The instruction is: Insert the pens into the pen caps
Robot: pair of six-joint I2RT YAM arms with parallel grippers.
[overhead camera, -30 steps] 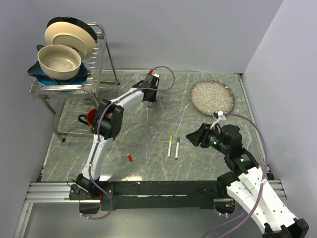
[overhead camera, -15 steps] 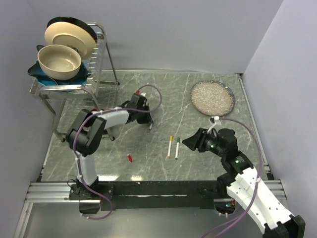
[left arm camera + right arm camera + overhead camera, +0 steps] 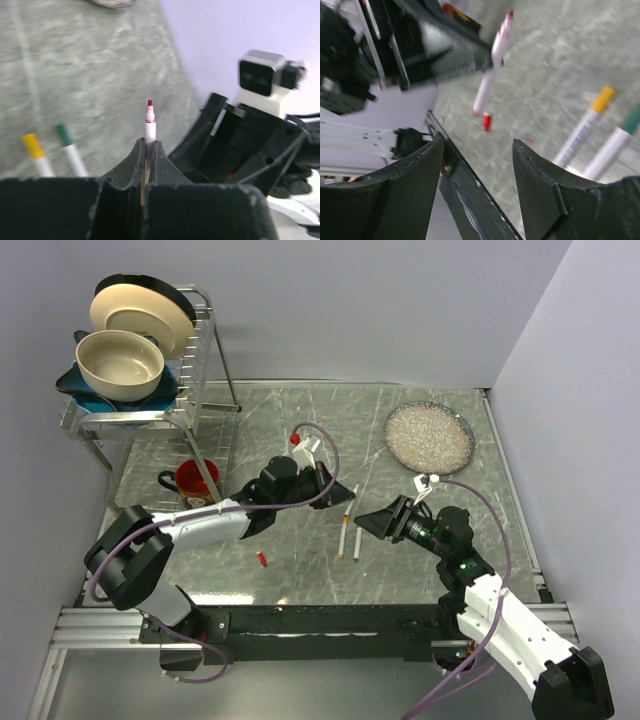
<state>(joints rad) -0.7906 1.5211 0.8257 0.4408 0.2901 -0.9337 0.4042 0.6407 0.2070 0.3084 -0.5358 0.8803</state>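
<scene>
Pen held ready for handover. The left gripper [image 3: 149,146] has its jaws pressed onto the barrel of the red-tipped pen [image 3: 150,122]. The pen juts beyond them, its bare tip aimed up across the front of the right gripper [image 3: 372,523], whose jaws stand spread and hold nothing. The red cap [image 3: 262,559] lies alone on the counter [image 3: 260,410], near the front edge and well apart from both grippers. The yellow pen [image 3: 344,535] and green pen [image 3: 357,538] lie side by side between the arms, apparently capped already. The free jaws probably need to take the pen from the left gripper. Good practice when capping would be to hold the pen motionless, bring cap and tip onto one axis, then push straight. Any tilt risks the tip skidding off the rim.
</scene>
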